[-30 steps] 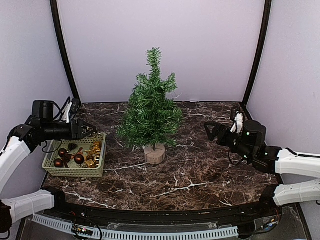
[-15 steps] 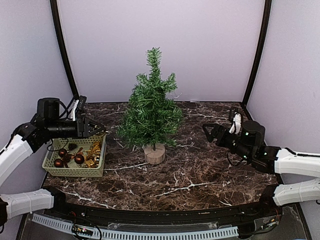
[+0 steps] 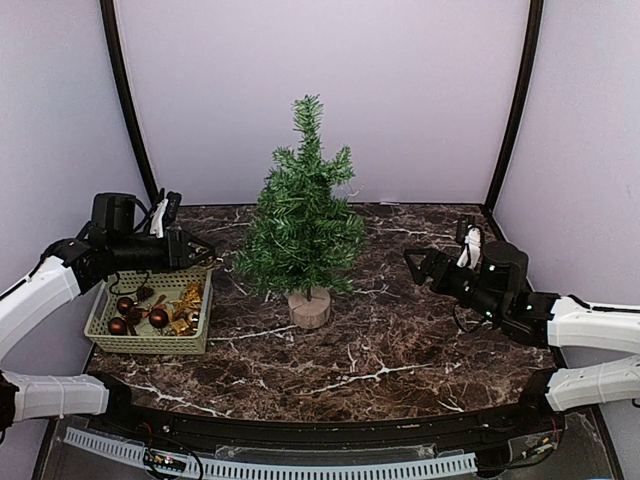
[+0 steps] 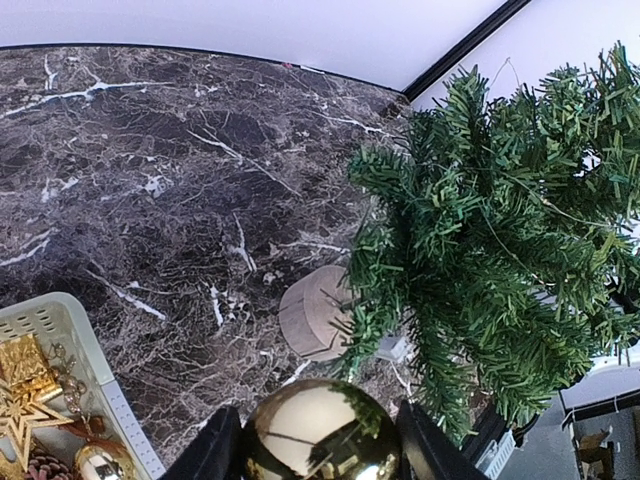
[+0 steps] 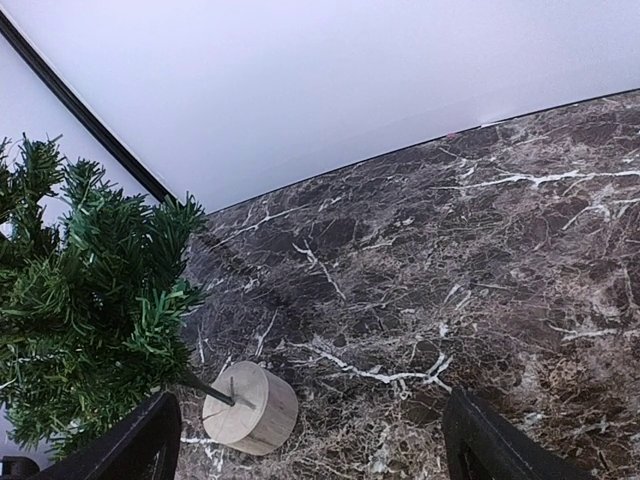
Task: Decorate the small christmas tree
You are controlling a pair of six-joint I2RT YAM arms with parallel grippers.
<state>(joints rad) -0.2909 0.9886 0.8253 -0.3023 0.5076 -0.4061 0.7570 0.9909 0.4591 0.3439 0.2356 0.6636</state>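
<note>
Dark marble tabletop [image 3: 400,345], pale walls behind. Left gripper [image 3: 203,254] is clamped on a shiny gold bauble [image 4: 318,432] and hangs just left of the small christmas tree [image 3: 303,215], level with its lower branches, small gap between. Under it, left of the tree, sits a pale green basket [image 3: 150,344] holding dark red balls [image 3: 158,317] and a gold star [image 4: 18,428]. Right gripper [image 3: 416,264] — jaws wide apart, nothing in them — is right of the tree, pointed toward it. Tree stands upright mid-table on its wooden stump [image 3: 308,308].
</note>
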